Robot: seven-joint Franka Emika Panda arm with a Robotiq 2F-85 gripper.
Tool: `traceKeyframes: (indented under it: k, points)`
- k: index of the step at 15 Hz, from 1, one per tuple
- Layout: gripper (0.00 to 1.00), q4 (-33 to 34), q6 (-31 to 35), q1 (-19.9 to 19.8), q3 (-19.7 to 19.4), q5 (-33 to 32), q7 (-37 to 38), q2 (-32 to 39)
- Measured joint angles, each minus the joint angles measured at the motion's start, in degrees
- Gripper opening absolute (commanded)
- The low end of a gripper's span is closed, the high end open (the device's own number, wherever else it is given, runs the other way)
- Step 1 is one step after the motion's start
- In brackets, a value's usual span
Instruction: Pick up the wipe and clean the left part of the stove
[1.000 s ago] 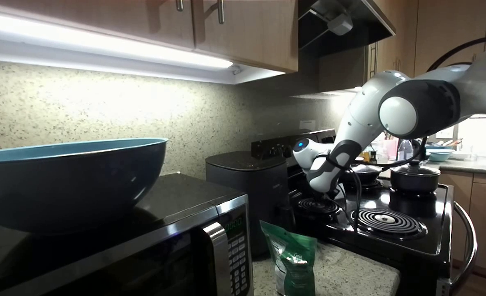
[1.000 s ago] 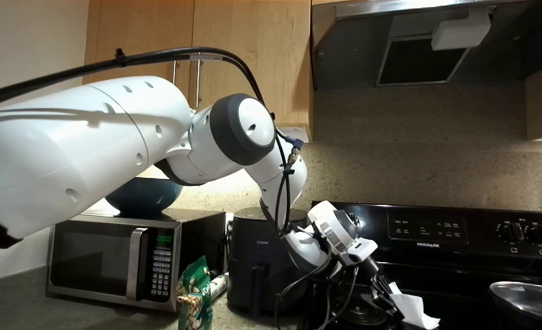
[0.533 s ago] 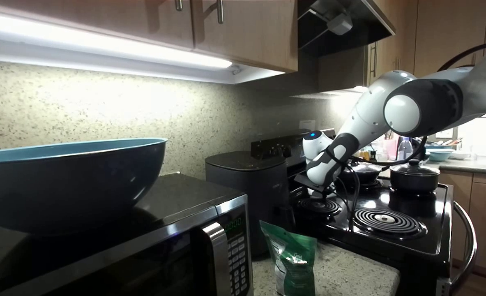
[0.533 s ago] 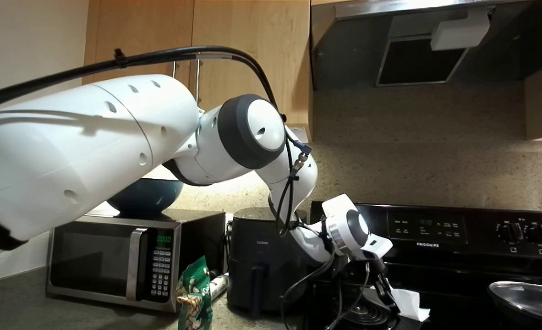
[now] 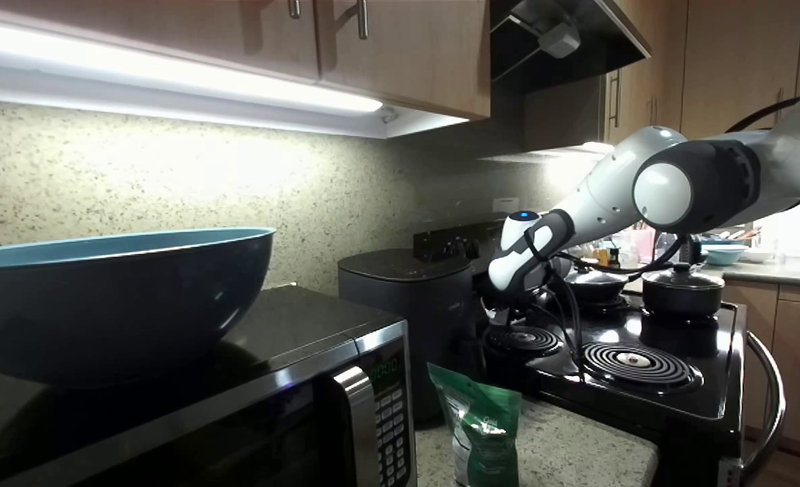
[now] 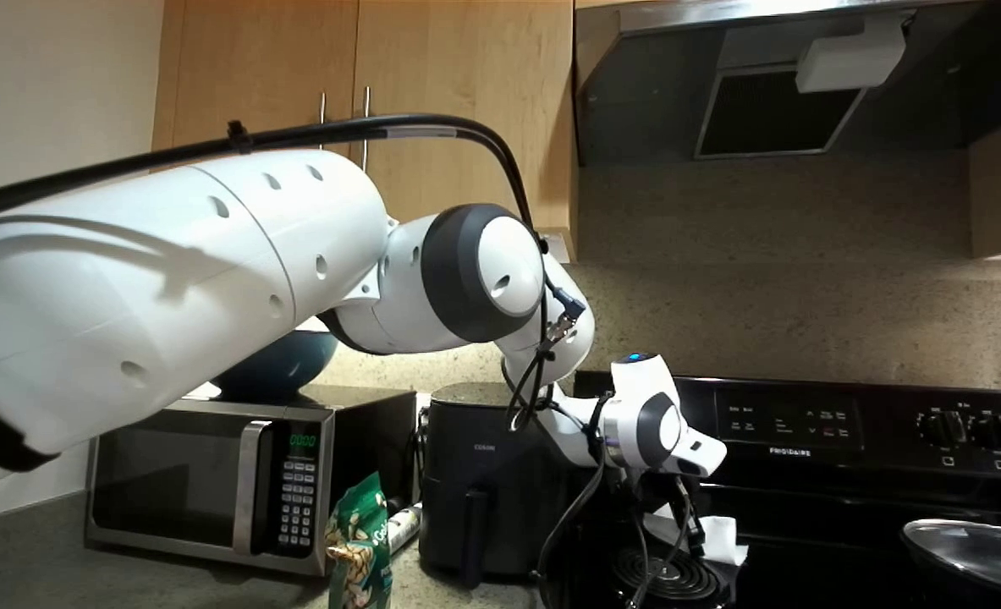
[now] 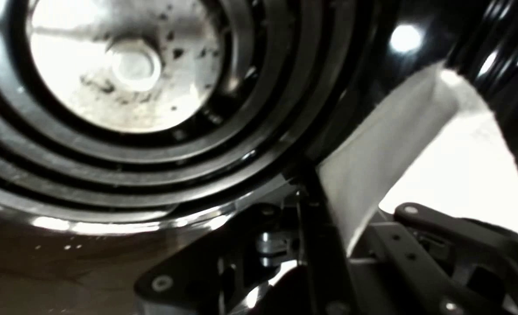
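At four o'clock from the burner (image 7: 132, 65) in the wrist view, the pincer (image 7: 311, 179) is pinched narrow on the wipe (image 7: 381, 148), whose loose part spreads towards two o'clock over the stove (image 5: 717, 385). That part could catch on the burner and drag the wipe free. Whether it touches the stove is hard to tell; its outer corner is cut off.

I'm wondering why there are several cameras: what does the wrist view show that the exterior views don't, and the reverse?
Only the wrist view: dark specks on the silver disc inside the burner.
Only the exterior views: the microwave, green packet and blue bowl.
Both kinds share the burner; the wrist view and an exterior view share the white wipe, clamped in the gripper.
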Motion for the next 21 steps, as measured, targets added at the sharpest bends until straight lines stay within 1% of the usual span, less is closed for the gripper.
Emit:
traceKeyframes:
  k: [2, 3, 5, 7, 8, 12, 14, 15, 16, 18, 20, 21]
  points:
    - [0.08, 0.8, -0.8, -0.2, 1.9, 3.9, -5.5, 0.2]
    - [0.08, 1.1, -1.6, -0.1, 1.8, 4.9, -6.9, 0.2]
    - [0.08, 1.2, -2.6, 1.3, -0.5, 5.2, -6.9, 0.2]
    - [0.08, 0.6, -2.6, 4.1, -4.6, 3.5, -3.2, 0.1]
    - [0.08, -0.5, -2.6, 5.8, -7.3, 2.2, -0.5, -0.2]
    - [0.08, -8.3, -3.6, 13.9, -19.3, -3.4, 10.0, -2.6]
    - [0.08, -12.3, -6.7, 17.6, -24.1, -5.9, 14.2, -3.9]
    - [0.08, -14.1, -8.9, 19.2, -25.7, -7.1, 15.8, -4.7]
    - [0.08, -15.8, -11.1, 20.4, -26.7, -8.2, 17.0, -5.5]
    - [0.08, -18.8, -15.4, 22.1, -27.2, -9.5, 18.4, -7.8]
    - [0.08, -21.3, -19.5, 22.7, -26.1, -9.6, 18.5, -10.7]
    - [0.08, -22.6, -21.4, 22.3, -24.5, -9.4, 18.1, -12.6]
